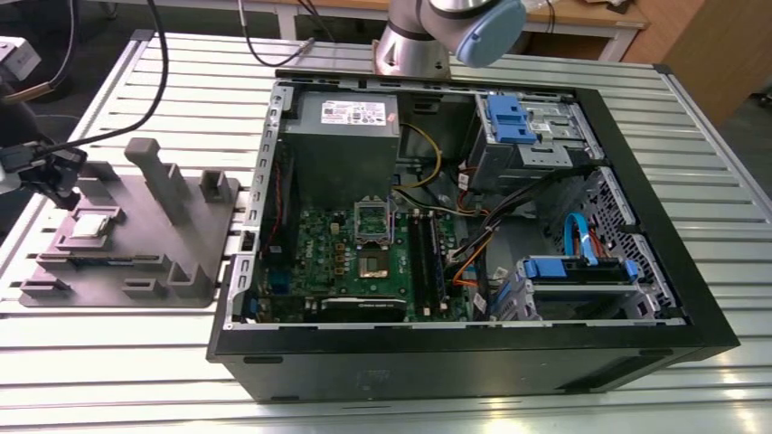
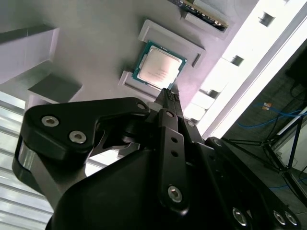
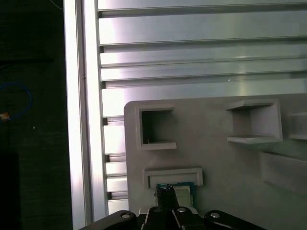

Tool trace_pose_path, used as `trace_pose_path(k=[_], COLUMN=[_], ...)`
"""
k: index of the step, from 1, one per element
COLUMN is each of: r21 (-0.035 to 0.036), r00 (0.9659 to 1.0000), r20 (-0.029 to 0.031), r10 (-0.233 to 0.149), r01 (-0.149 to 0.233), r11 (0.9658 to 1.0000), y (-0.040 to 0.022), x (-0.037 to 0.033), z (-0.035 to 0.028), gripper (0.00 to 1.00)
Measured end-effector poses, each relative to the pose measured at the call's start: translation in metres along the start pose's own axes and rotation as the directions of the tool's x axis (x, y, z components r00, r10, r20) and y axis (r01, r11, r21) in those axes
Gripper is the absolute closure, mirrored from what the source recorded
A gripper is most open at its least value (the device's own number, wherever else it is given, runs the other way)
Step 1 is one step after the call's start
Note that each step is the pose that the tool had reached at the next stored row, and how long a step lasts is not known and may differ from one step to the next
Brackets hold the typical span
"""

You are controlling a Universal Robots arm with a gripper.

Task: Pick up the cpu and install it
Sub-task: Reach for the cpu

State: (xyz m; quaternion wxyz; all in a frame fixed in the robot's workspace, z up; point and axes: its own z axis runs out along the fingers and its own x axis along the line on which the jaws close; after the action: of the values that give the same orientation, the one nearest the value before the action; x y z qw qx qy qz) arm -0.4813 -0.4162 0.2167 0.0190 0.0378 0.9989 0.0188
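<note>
- In the exterior view, a slotted metal table carries a grey fixture on the view's left and an open computer case in the middle.
- The cpu lies flat in a square seat on the left part of the fixture, with its pale top up.
- The black gripper hangs just beside the cpu, over the fixture's left edge, with cables running off behind it.
- The arm's base stands at the far side of the case.
- Inside the case a green board lies flat, with a metal-framed socket near its middle. The socket is well apart from the cpu.
- In the second wrist view, the cpu sits in its seat on the fixture, held in by raised grey lips on two sides, with a thin green rim showing around the silver top.
- The gripper points at the near edge of the cpu. The jaws are drawn narrow, tips close together, with nothing between them.
- Whether the tips touch the cpu or stop just above it cannot be told.
- In the first wrist view, the gripper ends at the corner of the cpu, beside a raised lip of the seat.
- The fixture shows two open square pockets beyond the seat.
- The table lies past the fixture, its slats running across.
</note>
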Motion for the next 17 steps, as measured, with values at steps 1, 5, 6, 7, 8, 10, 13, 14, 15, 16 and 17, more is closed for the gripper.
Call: trace_pose_path(k=[1, 5, 6, 7, 8, 10, 13, 14, 15, 16, 17], r21=[0.0006, 0.0037, 0.0050, 0.0063, 0.0076, 0.0099, 0.0129, 0.0138, 0.0148, 0.0156, 0.0164], r00=[1.0000, 1.0000, 1.0000, 1.0000, 1.0000, 1.0000, 1.0000, 0.9999, 0.9999, 0.9999, 0.9999], r20=[-0.0013, -0.0047, -0.0053, -0.0057, -0.0065, -0.0080, -0.0099, -0.0104, -0.0109, -0.0113, -0.0116], r10=[0.000, 0.000, 0.000, 0.000, 0.000, 0.000, 0.000, 0.000, 0.000, 0.000, 0.000], r01=[0.000, 0.000, 0.000, 0.000, 0.000, 0.000, 0.000, 0.000, 0.000, 0.000, 0.000], r11=[1.0000, 1.0000, 1.0000, 1.0000, 1.0000, 1.0000, 0.9999, 0.9999, 0.9999, 0.9999, 0.9999], y=[0.0001, 0.0001, 0.0001, -0.0001, -0.0004, -0.0011, -0.0024, -0.0028, -0.0033, -0.0039, -0.0045], x=[-0.0016, -0.0067, -0.0076, -0.0084, -0.0093, -0.0115, -0.0144, -0.0152, -0.0159, -0.0165, -0.0169], z=[0.0005, 0.0021, 0.0024, 0.0026, 0.0028, 0.0034, 0.0044, 0.0047, 0.0049, 0.0052, 0.0055], gripper=[0.89, 0.89, 0.89, 0.89, 0.89, 0.89, 0.89, 0.89, 0.89, 0.89, 0.89])
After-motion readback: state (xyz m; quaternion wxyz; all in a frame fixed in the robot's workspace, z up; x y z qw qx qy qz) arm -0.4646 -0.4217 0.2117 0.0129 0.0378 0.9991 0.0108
